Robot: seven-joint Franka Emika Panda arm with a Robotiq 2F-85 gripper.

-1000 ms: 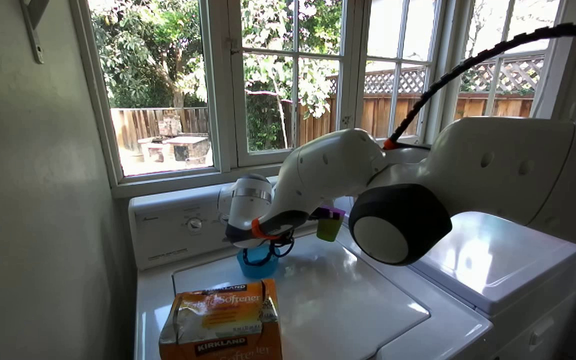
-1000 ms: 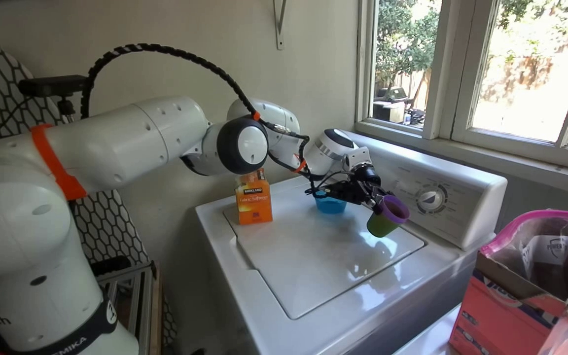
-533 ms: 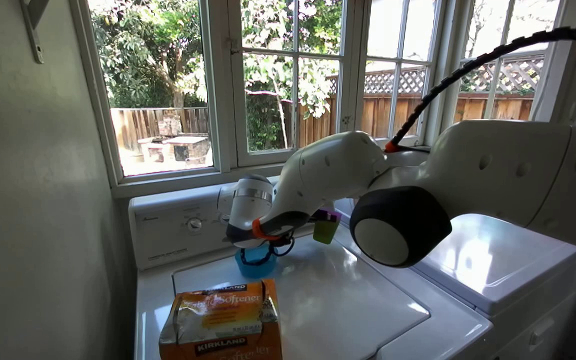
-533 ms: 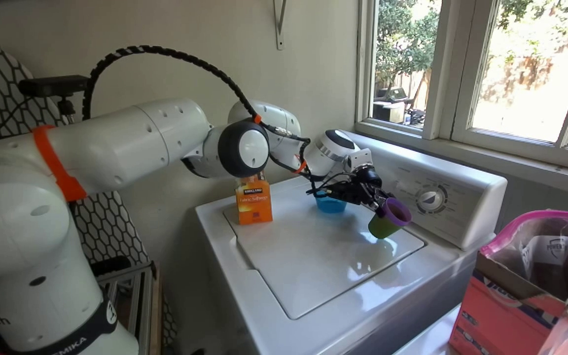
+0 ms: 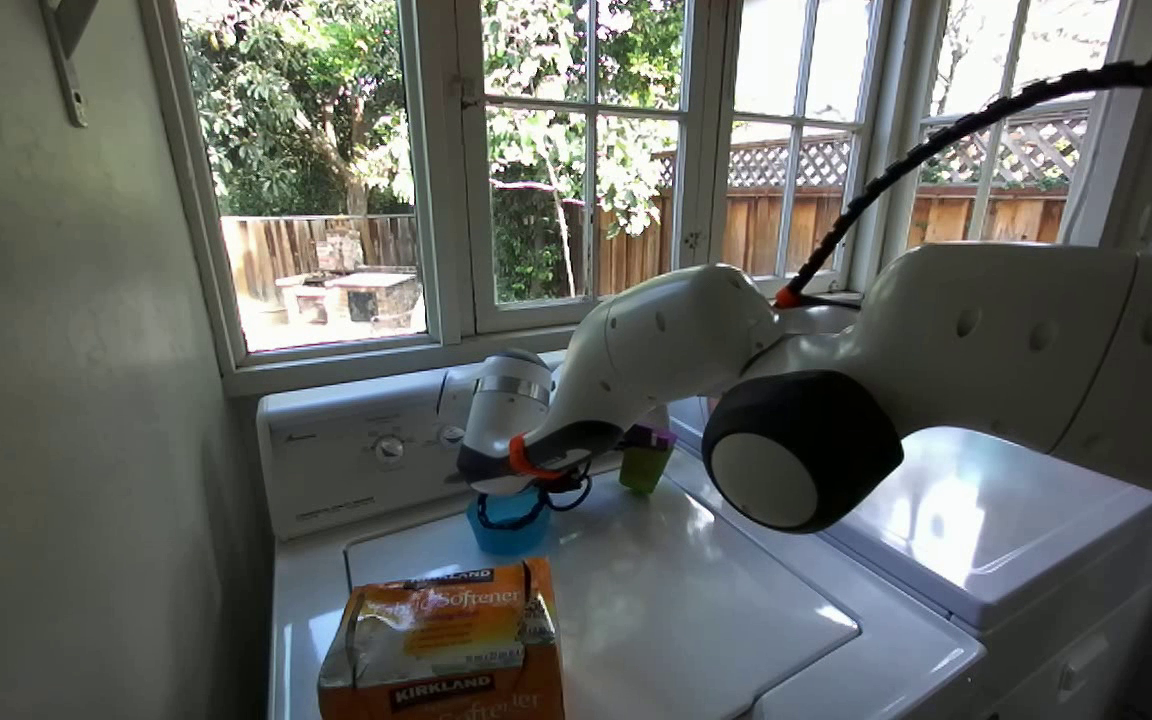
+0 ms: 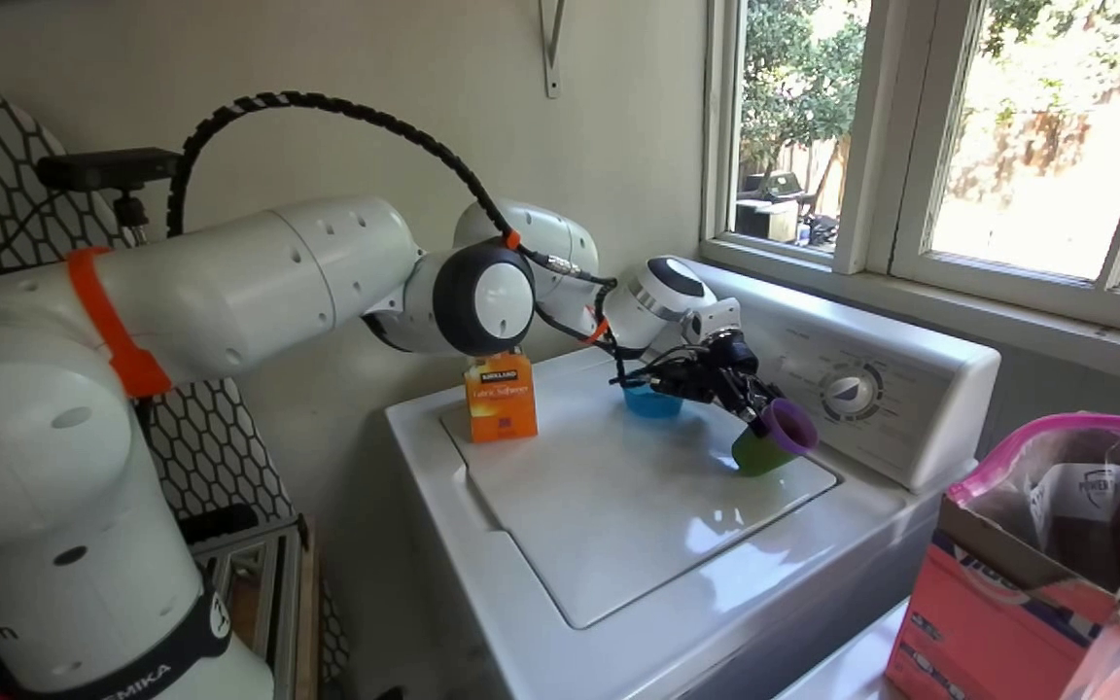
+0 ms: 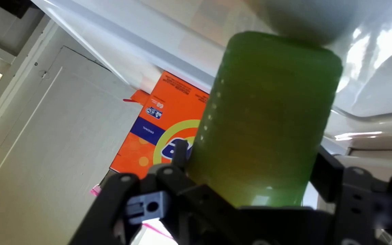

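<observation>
Dim interior, strong daylight from the far windows (image 5: pixel 591 150).
They wash out white in places; glare streaks the washer lid (image 6: pixel 609 486); in an exterior view the left wall (image 5: pixel 76 450) lies in shadow; in the wrist view the near gripper (image 7: pixel 255 163) looks blurred.

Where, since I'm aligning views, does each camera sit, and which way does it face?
Wrist view: behind the gripper, facing along it to the cup; only the gripper shows.
An exterior view: facing the windows from across the washer; arm shows.
An exterior view: facing the wall from across the washer; base, arm and gripper show.
Both exterior views share washer, cup, bowl, softener.
</observation>
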